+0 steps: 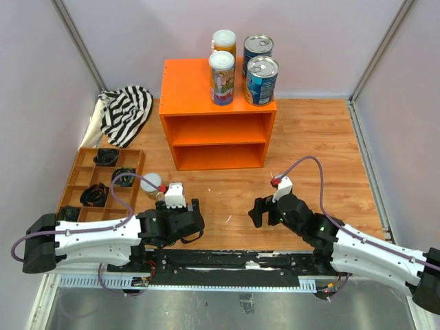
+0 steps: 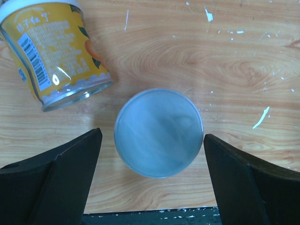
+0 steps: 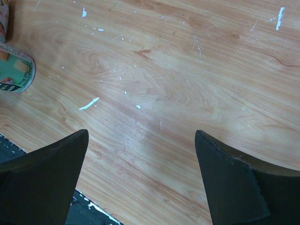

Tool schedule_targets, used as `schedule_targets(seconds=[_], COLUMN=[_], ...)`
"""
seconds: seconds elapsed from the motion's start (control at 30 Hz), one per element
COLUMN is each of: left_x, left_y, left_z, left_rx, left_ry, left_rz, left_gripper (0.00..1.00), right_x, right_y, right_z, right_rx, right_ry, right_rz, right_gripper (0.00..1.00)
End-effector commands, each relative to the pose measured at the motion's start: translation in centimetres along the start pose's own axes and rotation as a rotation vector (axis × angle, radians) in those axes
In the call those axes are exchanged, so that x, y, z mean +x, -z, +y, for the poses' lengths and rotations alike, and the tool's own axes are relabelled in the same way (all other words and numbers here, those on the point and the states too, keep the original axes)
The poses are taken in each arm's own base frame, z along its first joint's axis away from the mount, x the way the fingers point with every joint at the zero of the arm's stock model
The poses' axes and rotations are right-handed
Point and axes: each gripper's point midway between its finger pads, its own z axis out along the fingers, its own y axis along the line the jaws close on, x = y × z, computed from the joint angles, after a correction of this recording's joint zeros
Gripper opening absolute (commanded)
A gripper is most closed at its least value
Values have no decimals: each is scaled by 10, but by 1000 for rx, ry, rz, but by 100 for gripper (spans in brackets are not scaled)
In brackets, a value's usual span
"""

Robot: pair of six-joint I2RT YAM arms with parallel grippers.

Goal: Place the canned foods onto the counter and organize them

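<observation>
Wood tabletop point(image 2: 234, 61); left pincer point(image 2: 152, 136) straddles label-hidden can point(image 2: 159, 124).

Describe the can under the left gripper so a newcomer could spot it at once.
From the orange shelf unit, come forward to the left gripper near the table's edge. An upright can stands between its open fingers. Only its whitish lid shows, whereas the yellow-labelled can beside it lies on its side.

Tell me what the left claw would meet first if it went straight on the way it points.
The upright white-lidded can, lid facing up, centred between the fingers of the open left claw; they would probably straddle it. The tipped yellow can lies off that line. Depth is unclear.
</observation>
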Motion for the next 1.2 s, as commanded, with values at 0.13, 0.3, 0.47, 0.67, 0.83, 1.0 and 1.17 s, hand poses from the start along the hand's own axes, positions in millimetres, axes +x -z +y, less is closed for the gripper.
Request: schedule_targets(seconds=[0.13, 0.3, 0.47, 0.67, 0.83, 1.0, 1.17], left_x=[-2, 1, 7, 4, -1, -1, 0], left_y=[-5, -9, -12, -13, -10, -8, -3], left_z=[-13, -12, -6, -3, -9, -5, -2], left_rx=[53, 43, 38, 44, 66, 66, 80], left_ry=[82, 79, 93, 107, 76, 85, 69], left_rz=[-138, -198, -241, -332, -434, -495, -551], left_gripper=[95, 96, 96, 96, 96, 96, 95], right_x=[-6, -3, -2, -1, 2, 2, 2], right_y=[-2, -2, -1, -1, -1, 0, 0], right_z=[6, 4, 3, 3, 2, 1, 1], right_rx=[-13, -12, -9, -13, -14, -12, -13], right_ry=[6, 5, 4, 0, -4, -7, -7], right_rz=[-21, -17, -20, -19, -16, -19, -18], right_gripper=[96, 96, 96, 96, 96, 96, 96])
